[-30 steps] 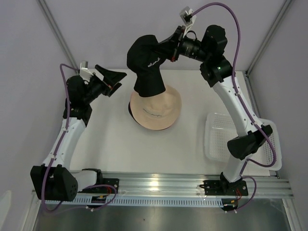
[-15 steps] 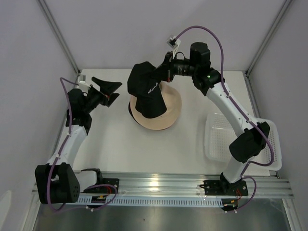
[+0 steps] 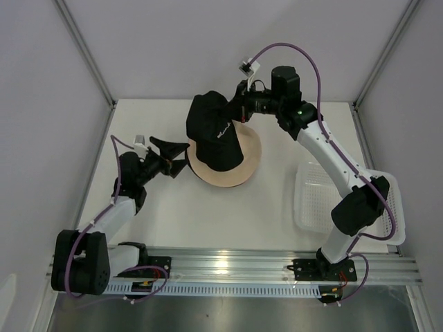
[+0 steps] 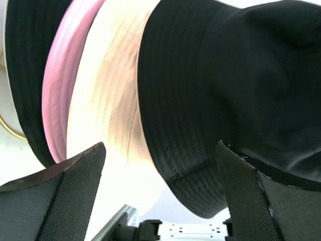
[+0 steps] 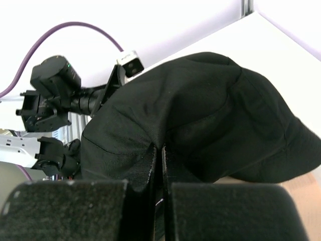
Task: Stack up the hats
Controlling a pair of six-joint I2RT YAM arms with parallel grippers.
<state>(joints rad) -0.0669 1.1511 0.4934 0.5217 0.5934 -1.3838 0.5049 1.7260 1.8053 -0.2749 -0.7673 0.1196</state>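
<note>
My right gripper [image 3: 234, 112] is shut on a fold of a black hat [image 3: 214, 133], which hangs over and rests on a beige hat [image 3: 250, 155] at the table's middle back. In the right wrist view the black hat [image 5: 200, 120] is pinched between the closed fingers [image 5: 145, 170]. My left gripper [image 3: 174, 158] is open and empty, just left of the stack. In the left wrist view the stack fills the frame: a black brim [image 4: 25, 75], a pink hat [image 4: 57, 85], the beige hat [image 4: 110, 85] and the top black hat [image 4: 225, 85].
A white mesh basket [image 3: 313, 197] stands at the right by the right arm. A thin gold ring [image 4: 10, 128] shows under the stack in the left wrist view. Frame posts stand at the back corners.
My right gripper has lowered the black hat onto the beige hat. My left arm has swung down and in, bringing its open gripper close to the left side of the stack.
</note>
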